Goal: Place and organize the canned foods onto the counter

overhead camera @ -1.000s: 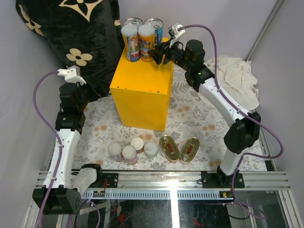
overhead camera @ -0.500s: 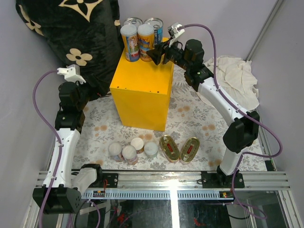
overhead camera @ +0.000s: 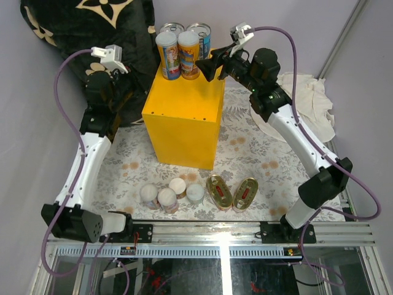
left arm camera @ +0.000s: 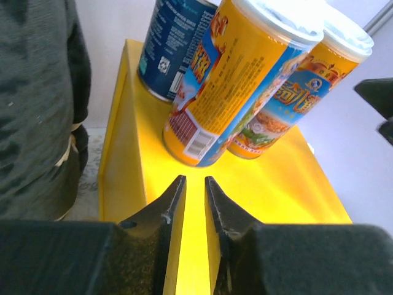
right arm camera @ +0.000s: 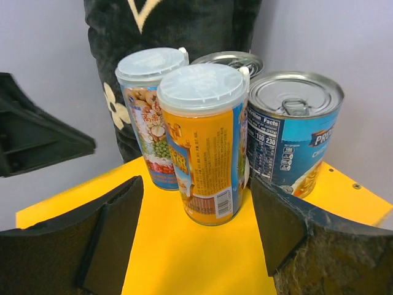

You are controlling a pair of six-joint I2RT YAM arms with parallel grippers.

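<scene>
Two orange-label cans and two blue-labelled cans stand together at the back of the yellow counter. My left gripper is shut on nothing, beside the counter's left edge, some way short of the cans. My right gripper is open, its fingers just short of the right orange can without touching it. A blue can stands beside it. On the mat lie small white-lidded cans and two oval gold tins.
A black cushion with beige flowers leans behind the left arm. A white cloth lies at the right wall. The floral mat covers the table, and a metal rail runs along the near edge.
My left arm has swung up from the left side towards the counter top and its jaws have closed. My right gripper has opened wider and drawn back a little from the orange can.
</scene>
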